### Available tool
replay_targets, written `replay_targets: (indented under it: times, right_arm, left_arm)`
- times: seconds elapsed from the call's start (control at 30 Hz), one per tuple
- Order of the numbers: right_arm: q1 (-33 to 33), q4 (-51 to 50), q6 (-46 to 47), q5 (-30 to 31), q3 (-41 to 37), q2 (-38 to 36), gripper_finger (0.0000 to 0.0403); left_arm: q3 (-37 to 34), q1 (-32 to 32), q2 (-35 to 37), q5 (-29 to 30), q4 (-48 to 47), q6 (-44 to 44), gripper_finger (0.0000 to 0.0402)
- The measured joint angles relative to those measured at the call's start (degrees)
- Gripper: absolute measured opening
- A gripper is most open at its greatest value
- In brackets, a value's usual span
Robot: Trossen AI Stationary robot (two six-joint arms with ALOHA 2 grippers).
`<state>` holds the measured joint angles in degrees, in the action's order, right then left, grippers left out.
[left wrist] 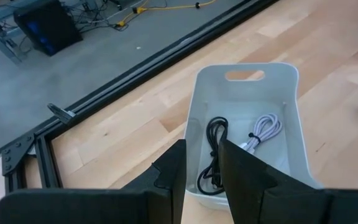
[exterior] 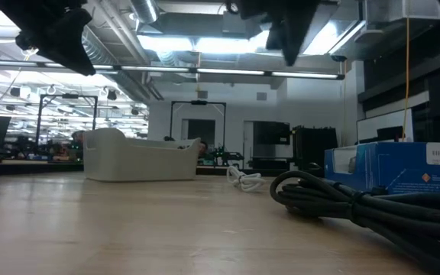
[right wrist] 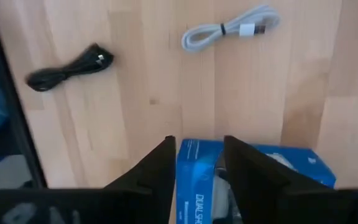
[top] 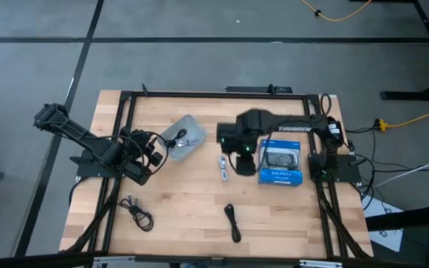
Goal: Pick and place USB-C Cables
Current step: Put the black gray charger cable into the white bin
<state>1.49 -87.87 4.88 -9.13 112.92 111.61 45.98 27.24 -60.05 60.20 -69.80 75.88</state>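
A translucent grey tray (top: pixel 183 138) (left wrist: pixel 247 118) holds one black USB-C cable (left wrist: pixel 211 155) and one white one (left wrist: pixel 263 132). Another white cable (top: pixel 223 167) (right wrist: pixel 229 30) lies on the table between the tray and the blue box (top: pixel 281 165). Two black cables lie nearer the near edge, one at the middle (top: pixel 233 222) (right wrist: pixel 70 67) and one at the left (top: pixel 138 212). My left gripper (top: pixel 157 155) (left wrist: pixel 202 171) hovers open at the tray's near-left end. My right gripper (top: pixel 242 164) (right wrist: pixel 199 168) hangs open in the air over the blue box's left edge (right wrist: pixel 197 155), beside the loose white cable.
The blue box (exterior: pixel 396 168) takes up the table's right middle. A black metal frame (top: pixel 125 134) runs round the tabletop, and its rail (left wrist: pixel 135 68) passes just beyond the tray. Bare wood lies between the cables near the front edge (top: pixel 185 231).
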Motion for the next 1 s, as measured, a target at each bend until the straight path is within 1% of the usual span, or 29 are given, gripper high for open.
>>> replay_targets:
  times: [0.07,0.17,0.3,0.4,0.47,0.53,0.63,0.83,1.0]
  right_arm:
    - [2.45,-0.59,1.92,2.54,-0.46,-0.07,0.0139]
    - [5.91,-2.39,1.88,6.97,-0.81,-0.10,0.0139]
    - [9.14,-2.08,0.66,9.54,-0.81,-0.96,0.0136]
    - [10.74,-1.90,0.41,13.26,-1.31,-2.73,0.0130]
    - [11.15,-2.03,0.98,15.97,-3.37,-5.24,0.0128]
    - [11.22,-1.95,3.75,18.13,-7.62,-9.00,0.0128]
    - [11.22,0.77,7.65,18.49,-17.40,-16.55,0.0127]
    - [12.46,15.03,13.88,17.22,-37.42,-33.27,0.0127]
    - [13.56,28.15,16.02,17.16,-50.79,-43.61,0.0127]
  left_arm:
    - [0.00,0.00,0.00,-0.07,0.00,0.00,0.0088]
    - [0.00,0.00,0.00,-0.08,0.00,0.00,0.0088]
    - [0.00,0.00,0.00,-0.11,0.00,0.00,0.0088]
    - [0.00,0.00,0.00,-0.11,0.04,0.02,0.0088]
    - [0.00,0.02,0.00,-0.10,0.08,0.02,0.0088]
    - [0.00,0.02,0.02,-0.08,0.09,0.07,0.0088]
    - [0.00,0.02,0.02,-0.08,0.24,0.04,0.0088]
    - [0.00,0.02,0.00,0.31,0.28,0.04,0.0088]
    - [0.00,0.02,0.00,0.33,0.52,0.06,0.0088]
